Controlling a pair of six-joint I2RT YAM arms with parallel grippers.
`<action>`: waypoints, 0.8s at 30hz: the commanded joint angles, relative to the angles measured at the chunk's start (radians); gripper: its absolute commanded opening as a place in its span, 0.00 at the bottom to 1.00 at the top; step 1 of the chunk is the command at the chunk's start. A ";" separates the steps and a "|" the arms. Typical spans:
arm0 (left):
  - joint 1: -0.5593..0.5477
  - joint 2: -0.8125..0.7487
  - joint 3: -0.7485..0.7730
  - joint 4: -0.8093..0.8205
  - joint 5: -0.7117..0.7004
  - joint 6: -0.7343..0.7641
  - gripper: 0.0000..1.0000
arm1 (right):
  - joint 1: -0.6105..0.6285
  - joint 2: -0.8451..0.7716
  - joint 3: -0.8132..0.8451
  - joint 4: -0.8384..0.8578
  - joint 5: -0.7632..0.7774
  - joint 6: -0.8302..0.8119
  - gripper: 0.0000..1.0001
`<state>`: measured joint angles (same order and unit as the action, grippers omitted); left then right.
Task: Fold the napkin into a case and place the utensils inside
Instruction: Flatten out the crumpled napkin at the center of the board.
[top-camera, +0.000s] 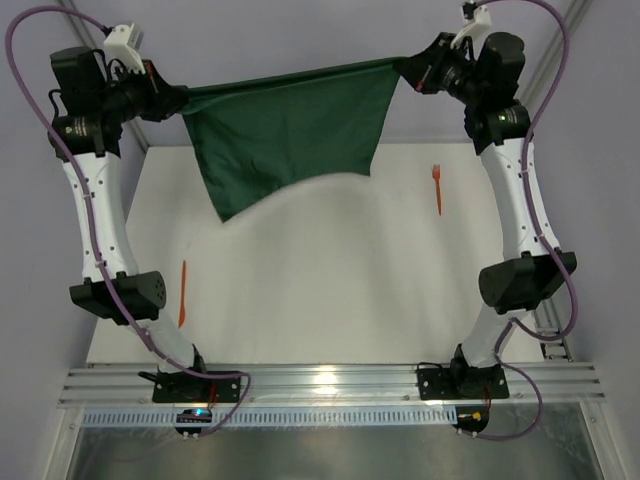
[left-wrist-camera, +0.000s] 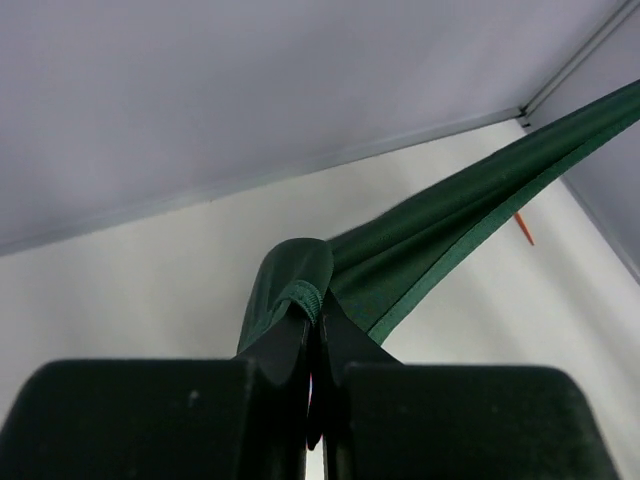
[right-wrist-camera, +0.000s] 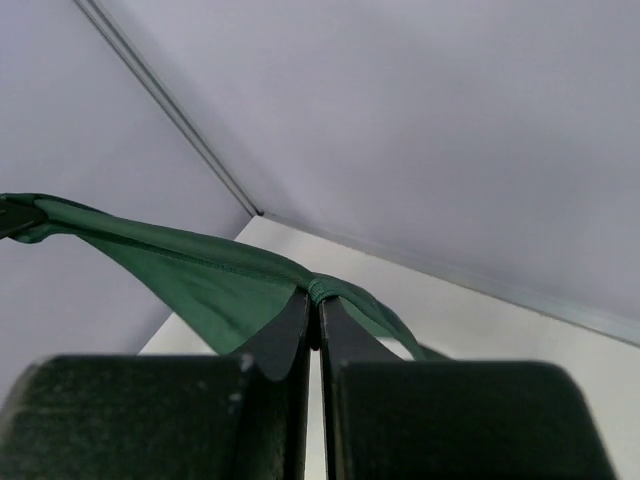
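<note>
Napkin (top-camera: 290, 130) is held stretched in the air over the far edge of the surface (top-camera: 320, 270). One top corner is pinched by the left end effector (top-camera: 180, 100) and the other by the right end effector (top-camera: 405, 68), and the fingers are seen pressed together on the hem in both wrist views. An orange fork (top-camera: 437, 188) at right and a second utensil (top-camera: 183, 292) at left, well apart on the surface, are shown whole only from above.

There is one green napkin (top-camera: 290, 130), two orange utensils (top-camera: 437, 188), two robot arms (top-camera: 95, 215) and one white table (top-camera: 330, 270).
</note>
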<state>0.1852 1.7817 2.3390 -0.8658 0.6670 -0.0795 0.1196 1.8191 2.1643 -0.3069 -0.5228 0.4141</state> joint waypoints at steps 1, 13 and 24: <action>0.016 -0.042 -0.038 0.096 0.025 -0.036 0.00 | -0.040 -0.157 -0.041 0.077 0.053 -0.089 0.04; 0.007 -0.344 -0.861 0.027 0.046 0.276 0.00 | -0.029 -0.639 -1.102 0.107 0.184 -0.097 0.04; -0.058 -0.305 -1.319 -0.010 -0.112 0.475 0.07 | 0.005 -0.776 -1.647 0.094 0.176 -0.014 0.04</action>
<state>0.1150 1.4708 1.0515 -0.8795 0.6594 0.2974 0.1276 1.0882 0.5552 -0.2546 -0.4049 0.3794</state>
